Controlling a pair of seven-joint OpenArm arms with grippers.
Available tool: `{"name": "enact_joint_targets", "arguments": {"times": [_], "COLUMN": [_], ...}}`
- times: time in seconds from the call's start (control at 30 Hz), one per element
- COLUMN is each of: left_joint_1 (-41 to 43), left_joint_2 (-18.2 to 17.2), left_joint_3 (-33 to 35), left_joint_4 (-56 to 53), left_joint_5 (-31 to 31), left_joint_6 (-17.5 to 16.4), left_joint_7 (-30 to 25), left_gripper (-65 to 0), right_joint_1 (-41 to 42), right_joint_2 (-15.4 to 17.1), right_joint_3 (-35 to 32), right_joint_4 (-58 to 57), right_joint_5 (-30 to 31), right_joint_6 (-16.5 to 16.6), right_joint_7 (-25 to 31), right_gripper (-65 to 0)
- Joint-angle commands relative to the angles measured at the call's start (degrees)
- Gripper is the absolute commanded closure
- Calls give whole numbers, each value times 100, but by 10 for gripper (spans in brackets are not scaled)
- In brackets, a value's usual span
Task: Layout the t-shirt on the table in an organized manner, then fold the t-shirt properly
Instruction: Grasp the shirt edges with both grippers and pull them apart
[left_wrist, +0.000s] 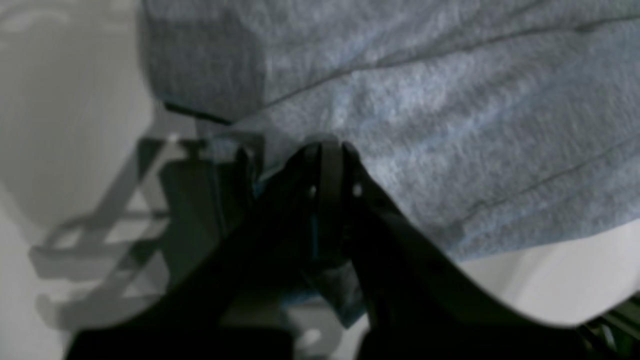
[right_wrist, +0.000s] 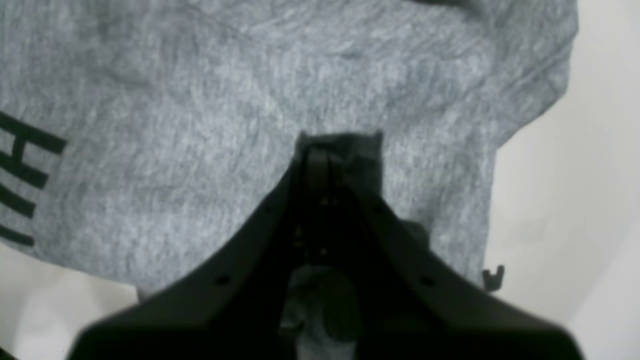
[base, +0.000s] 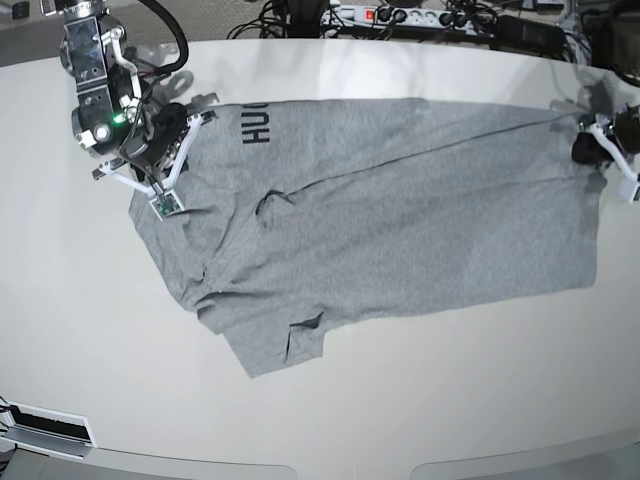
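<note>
The grey t-shirt (base: 400, 210) lies spread across the middle of the white counter (base: 330, 420), stretched lengthwise from one arm to the other. It is not flat: creases run along it, a fold sits near its middle, and one part juts toward the near edge of the counter with a small flap turned over. Black block letters show at its far corner on the left of the base view, partly cut off by a fold; the right wrist view shows more black lettering at the cloth's edge.

The right gripper (right_wrist: 325, 150), on the left of the base view, has its fingers (right_wrist: 315, 165) pressed together on a pinch of the t-shirt, with grey cloth bunched between them and hanging down behind the tips. The left gripper (left_wrist: 327, 150), at the far right of the base view, is likewise clamped on the t-shirt's edge, its fingers (left_wrist: 350, 165) together with a strip of cloth caught between them. Beneath it the cloth lifts slightly off the counter, and the arm's shadow falls on the white surface beside it.

Beyond the far edge of the counter lie a power strip (base: 400, 15) and a tangle of black cables (base: 290, 15).
</note>
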Motion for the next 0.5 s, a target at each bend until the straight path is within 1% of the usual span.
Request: {"name": "enact_joint_targets", "arguments": {"times": [0.0, 0.13, 0.33, 0.47], "left_joint_1": [129, 273, 251, 254], "left_joint_2": [-96, -96, -96, -98], "left_joint_3": [11, 11, 11, 11], "left_joint_4": [20, 133, 376, 669], "left_joint_5": [297, 321, 313, 313], "left_joint_6": [92, 92, 48, 50], "left_joint_7": [391, 389, 396, 713], "left_gripper": [0, 0, 0, 0], "right_joint_1": [-186, -555, -1128, -1379], "right_joint_2": [33, 33, 33, 33], "right_joint_3": [-7, -7, -7, -7], "right_joint_4": [57, 476, 1123, 1405], "right_joint_5": [-26, -24, -22, -28], "right_joint_6": [39, -70, -280, -319], "right_joint_7": [-437, -570, -573, -570], "right_gripper": [0, 0, 0, 0]}}
